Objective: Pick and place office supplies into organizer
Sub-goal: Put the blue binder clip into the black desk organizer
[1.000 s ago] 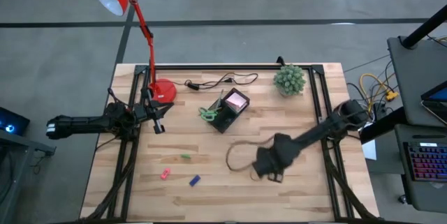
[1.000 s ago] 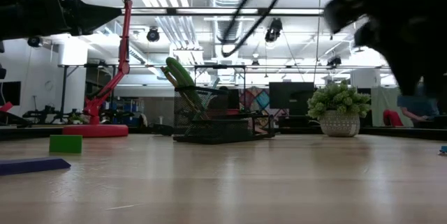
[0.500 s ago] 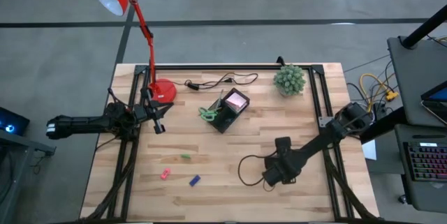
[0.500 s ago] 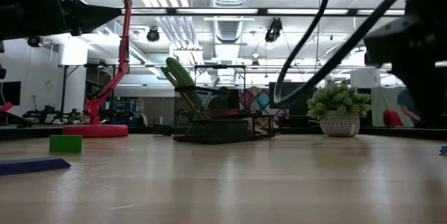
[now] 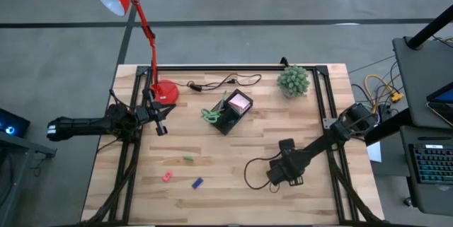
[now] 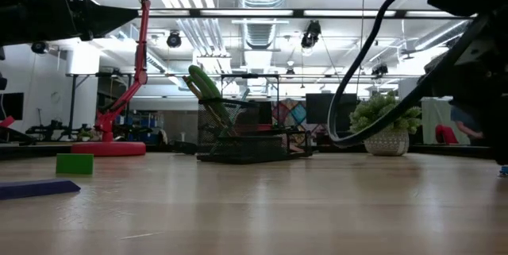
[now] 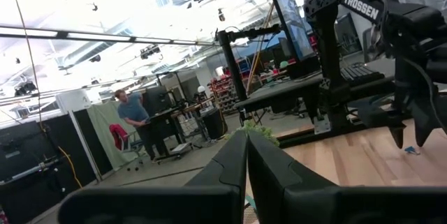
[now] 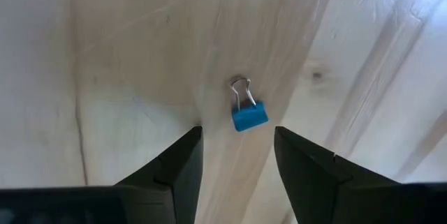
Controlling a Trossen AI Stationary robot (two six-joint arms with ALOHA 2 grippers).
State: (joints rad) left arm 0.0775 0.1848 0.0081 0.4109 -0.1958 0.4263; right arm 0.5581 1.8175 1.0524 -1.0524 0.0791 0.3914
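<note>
High view: the right end effector (image 5: 282,177) hangs low over the wooden-plank worktop (image 5: 212,191) toward its near right part, a black cable looping beside it. In the right wrist view its two dark fingers (image 8: 178,165) stand spread, pointing down at a small blue binder clip with a wire handle (image 8: 246,109) that lies on the wood just ahead of the gap between them, untouched.

The left end effector (image 5: 160,124) waits at the left side of the worktop near the round base of the red desk lamp (image 5: 165,91), its fingers pressed together and holding nothing.

The small black rectangular organizer (image 5: 232,112) sits near the middle toward the far edge, with green-handled scissors (image 5: 210,116) and a pink sticky-note pad (image 5: 240,102) in it. A small green piece (image 5: 188,158), a small red piece (image 5: 168,176) and a small blue piece (image 5: 197,182) lie loose on the near left part. A round green spiky plant ball (image 5: 293,80) stands at the far right.
</note>
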